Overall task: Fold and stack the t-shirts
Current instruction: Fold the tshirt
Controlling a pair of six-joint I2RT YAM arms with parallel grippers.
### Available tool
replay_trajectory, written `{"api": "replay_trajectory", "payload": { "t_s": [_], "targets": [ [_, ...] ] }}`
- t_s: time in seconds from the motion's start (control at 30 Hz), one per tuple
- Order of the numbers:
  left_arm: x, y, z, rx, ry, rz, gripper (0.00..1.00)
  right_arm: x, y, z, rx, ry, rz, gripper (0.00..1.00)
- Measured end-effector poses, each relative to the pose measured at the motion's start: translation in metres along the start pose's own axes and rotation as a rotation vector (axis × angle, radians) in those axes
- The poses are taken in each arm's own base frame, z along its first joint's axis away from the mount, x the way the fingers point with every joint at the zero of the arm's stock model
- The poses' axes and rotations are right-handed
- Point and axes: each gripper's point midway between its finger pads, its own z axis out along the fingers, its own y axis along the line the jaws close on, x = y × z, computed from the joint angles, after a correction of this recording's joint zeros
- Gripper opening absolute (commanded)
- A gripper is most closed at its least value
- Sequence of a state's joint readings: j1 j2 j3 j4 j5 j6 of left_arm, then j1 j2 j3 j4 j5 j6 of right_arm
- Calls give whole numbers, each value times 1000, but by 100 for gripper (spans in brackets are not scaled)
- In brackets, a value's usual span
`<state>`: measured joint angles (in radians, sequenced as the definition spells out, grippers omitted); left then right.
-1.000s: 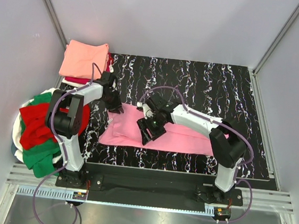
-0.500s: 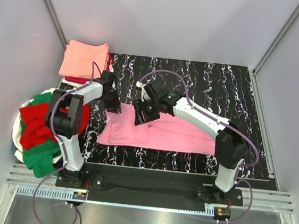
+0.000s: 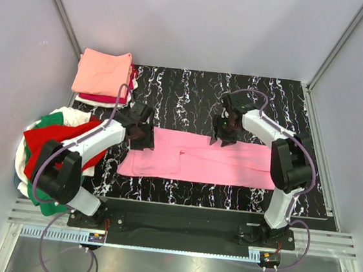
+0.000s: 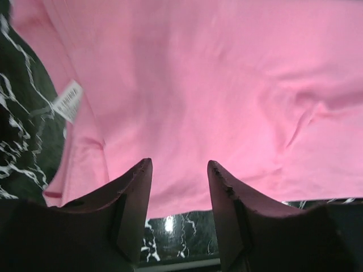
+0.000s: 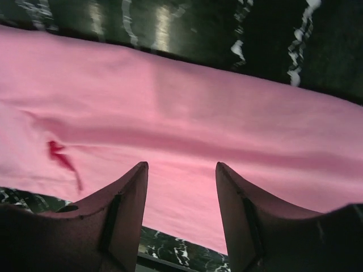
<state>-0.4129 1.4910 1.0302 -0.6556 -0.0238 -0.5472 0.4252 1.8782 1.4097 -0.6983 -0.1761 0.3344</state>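
Loose heap of tees [image 3: 38, 140] is sitting far left, folded stack [image 3: 102, 72] behind it. The pink t-shirt [image 3: 198, 158] is lying flat across the table [image 3: 193, 85]. My left gripper [image 3: 144, 135] is hovering over its left end, fingers apart, white label [image 4: 68, 101] just beside. My right gripper [image 3: 224, 129] is hanging over its far edge, fingers spread too.

The pink t-shirt [image 3: 199, 157] is soft matt cloth with faint creases, its small white label [image 4: 68, 101] looks like printed fabric, and the black white-veined table [image 3: 193, 88] beneath is smooth and glossy, throwing back glints of light.
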Motion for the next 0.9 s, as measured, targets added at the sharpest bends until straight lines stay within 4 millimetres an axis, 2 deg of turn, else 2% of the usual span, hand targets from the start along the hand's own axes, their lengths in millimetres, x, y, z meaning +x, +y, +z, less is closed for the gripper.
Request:
{"api": "replay_trajectory", "payload": {
  "t_s": [0.1,0.17,0.23,0.3,0.4,0.47,0.53,0.63,0.67,0.77,0.8,0.83,0.9],
  "targets": [
    [34,6,13,-8,81,-13,47,23,-23,13,56,72,31,56],
    [56,11,23,-24,146,-25,45,38,-28,22,71,117,32,56],
    [69,13,33,-38,198,-30,45,52,-31,29,77,155,34,56],
    [68,9,38,-39,220,-31,45,55,-30,28,68,157,37,56],
    [53,-2,47,-42,231,-27,45,60,-30,27,62,154,52,55],
    [36,-12,56,-51,247,-24,44,67,-28,25,53,159,85,55],
    [10,-27,69,-42,241,-16,44,76,-25,22,45,171,128,55],
    [-49,-61,102,-14,216,7,41,96,-1,21,7,206,173,56],
    [-68,-73,112,0,201,17,41,104,17,21,-20,227,169,57],
    [-145,-126,145,123,86,63,47,129,86,13,-150,284,100,63],
    [-168,-142,153,178,37,74,48,132,104,8,-188,293,79,64],
    [-185,-155,156,237,-11,81,54,133,123,1,-232,294,57,65],
    [-186,-162,155,301,-17,85,70,124,143,-17,-276,283,34,67]
  ]
}}
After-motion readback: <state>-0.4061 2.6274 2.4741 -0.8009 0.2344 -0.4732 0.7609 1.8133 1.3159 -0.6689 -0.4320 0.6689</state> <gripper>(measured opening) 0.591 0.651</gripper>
